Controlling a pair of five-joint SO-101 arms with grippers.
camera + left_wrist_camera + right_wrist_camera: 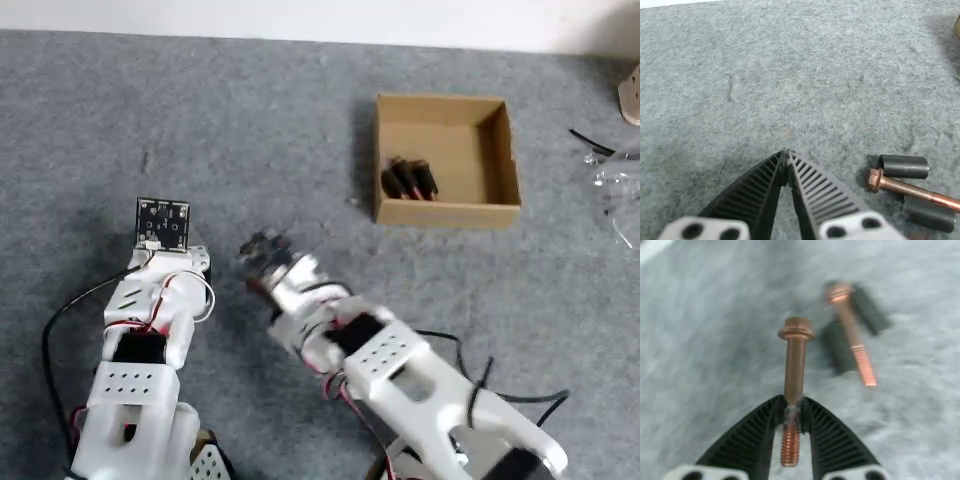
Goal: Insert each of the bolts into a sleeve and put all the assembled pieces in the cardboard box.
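My right gripper is shut on the threaded shank of a copper bolt, head pointing away, held above the grey carpet. Beyond it a second copper bolt lies on the carpet between two black sleeves. From the left wrist the same loose bolt and sleeves lie off to one side of my left gripper, which is shut on nothing, tips well above the carpet. In the high view the right gripper is near the middle and the left gripper beside it.
The cardboard box stands at the back right with dark assembled pieces in its near left corner. Loose wires and clear plastic lie at the right edge. Bare grey carpet stretches across the back left.
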